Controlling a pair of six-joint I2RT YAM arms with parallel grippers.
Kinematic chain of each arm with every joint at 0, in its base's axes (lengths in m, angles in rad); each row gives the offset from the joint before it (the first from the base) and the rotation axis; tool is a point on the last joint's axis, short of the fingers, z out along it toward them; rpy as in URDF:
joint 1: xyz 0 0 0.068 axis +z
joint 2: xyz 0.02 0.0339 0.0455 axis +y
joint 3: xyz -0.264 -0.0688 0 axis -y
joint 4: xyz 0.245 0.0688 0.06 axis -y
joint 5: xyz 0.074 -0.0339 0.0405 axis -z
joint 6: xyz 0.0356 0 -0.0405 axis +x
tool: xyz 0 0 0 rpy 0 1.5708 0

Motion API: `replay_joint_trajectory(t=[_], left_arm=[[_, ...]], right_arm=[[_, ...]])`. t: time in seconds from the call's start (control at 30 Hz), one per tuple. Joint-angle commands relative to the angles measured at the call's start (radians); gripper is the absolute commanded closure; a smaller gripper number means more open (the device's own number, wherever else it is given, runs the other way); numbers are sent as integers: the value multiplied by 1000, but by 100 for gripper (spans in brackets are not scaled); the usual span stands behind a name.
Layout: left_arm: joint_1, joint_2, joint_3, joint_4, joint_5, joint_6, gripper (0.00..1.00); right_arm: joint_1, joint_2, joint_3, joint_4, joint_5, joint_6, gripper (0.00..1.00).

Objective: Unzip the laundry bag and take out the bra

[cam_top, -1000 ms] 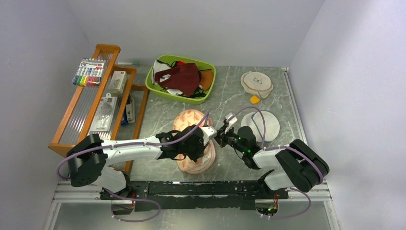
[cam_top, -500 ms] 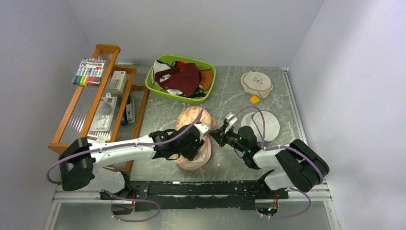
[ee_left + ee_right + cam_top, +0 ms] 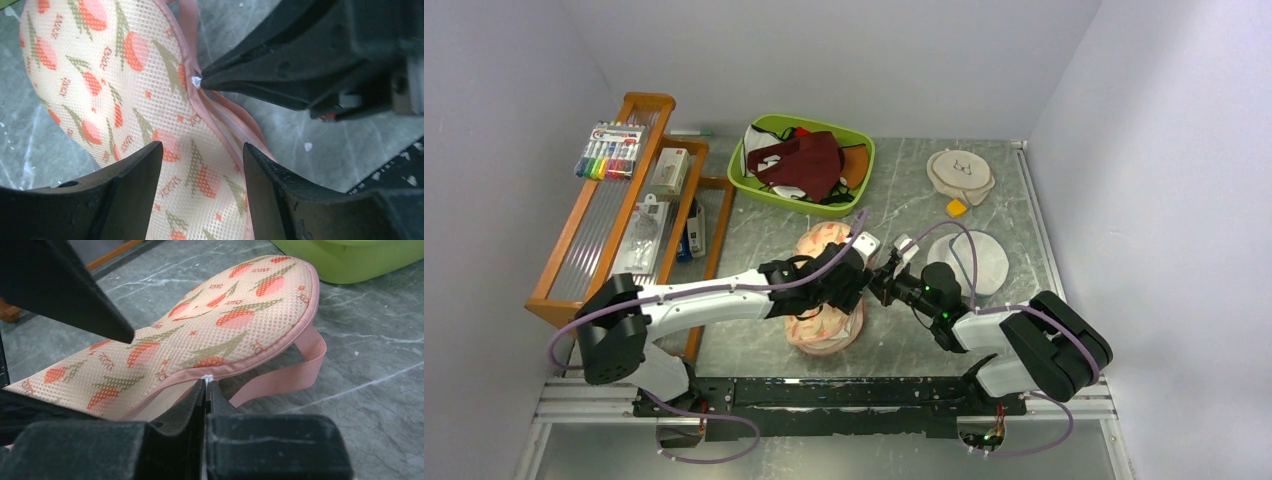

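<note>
While edge-pinched, laundry bag (image 3: 100,90) under left jaws

L gripper (image 3: 202,146) moved fwd across laundry bag (image 3: 824,330), now right beside R gripper (image 3: 206,385).

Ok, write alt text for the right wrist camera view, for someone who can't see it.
The right gripper is pinched shut on the white zip pull at the pink edge of the leaf-printed laundry bag, partly unzipped. A pink strap loop lies on the grey table, a green tray behind.
</note>
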Motion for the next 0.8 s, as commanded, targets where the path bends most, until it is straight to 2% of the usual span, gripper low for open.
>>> replay_joint_trajectory(t=[0.0, 0.23, 0.3, 0.53, 0.7, 0.77], left_arm=[[-5, 51, 54, -13, -119, 7, 30], [-5, 119, 77, -18, -169, 15, 36], [-5, 130, 90, -30, -168, 23, 43], [-5, 131, 88, -42, -114, 38, 82], [-5, 89, 53, -30, -34, 36, 93], [-5, 83, 52, -31, 5, 43, 93]], right_arm=[[-5, -1, 15, 41, -27, -12, 100], [-4, -22, 5, 49, -35, -6, 100], [-5, -7, 7, 53, -30, -8, 100], [-4, -1, 12, 46, -43, 1, 100], [-4, -7, 8, 45, -14, -3, 100], [-4, 10, 11, 50, -2, 0, 100]])
